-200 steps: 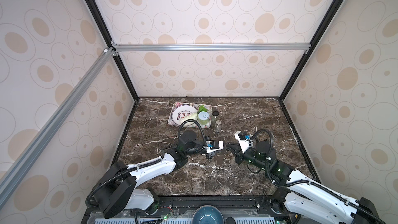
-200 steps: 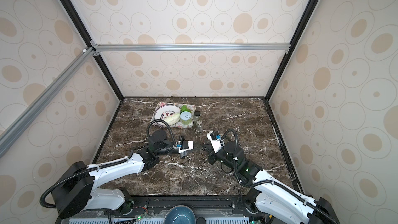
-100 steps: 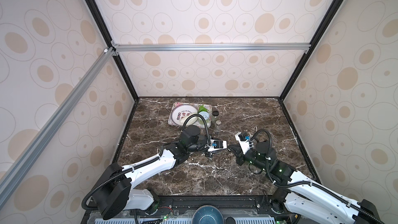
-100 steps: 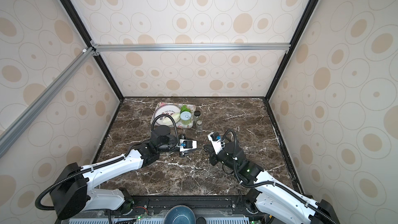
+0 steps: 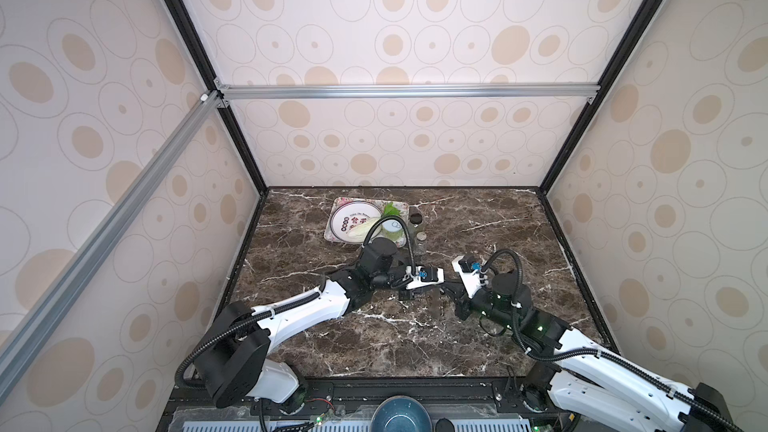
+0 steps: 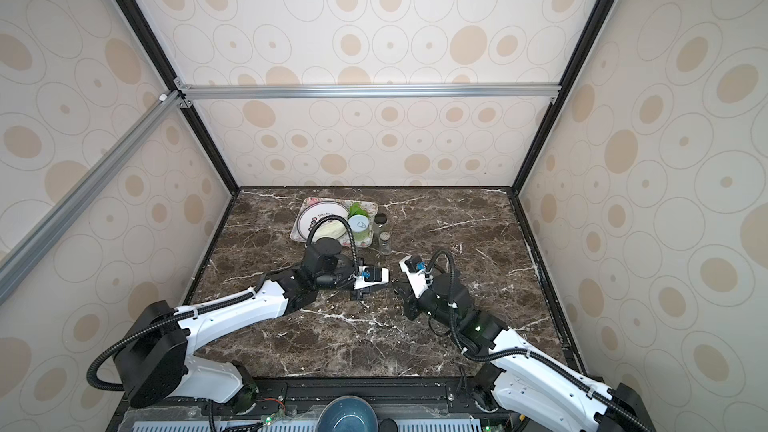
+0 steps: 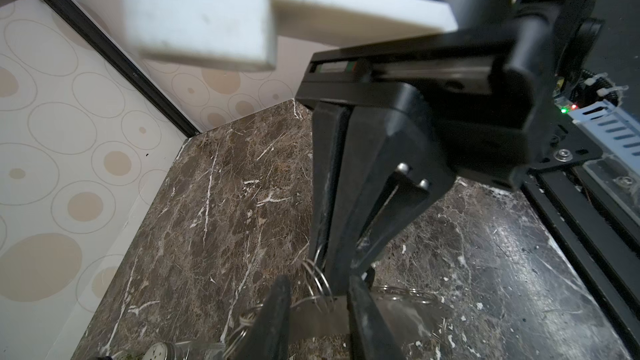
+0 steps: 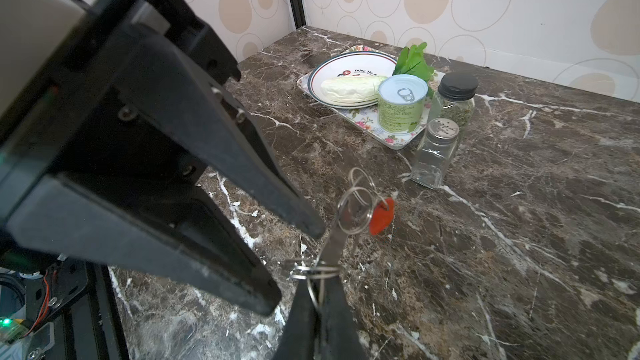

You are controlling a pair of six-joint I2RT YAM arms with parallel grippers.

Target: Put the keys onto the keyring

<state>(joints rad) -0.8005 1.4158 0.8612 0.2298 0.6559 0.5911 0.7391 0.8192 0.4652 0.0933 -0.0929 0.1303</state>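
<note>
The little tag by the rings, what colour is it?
Red-orange. The tag shows best in the right wrist view.

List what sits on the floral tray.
On the floral tray: a round plate carrying a pale cabbage, a green can, and green leaves. The can hides the leaves' base; the plate covers the tray beneath it.
</note>
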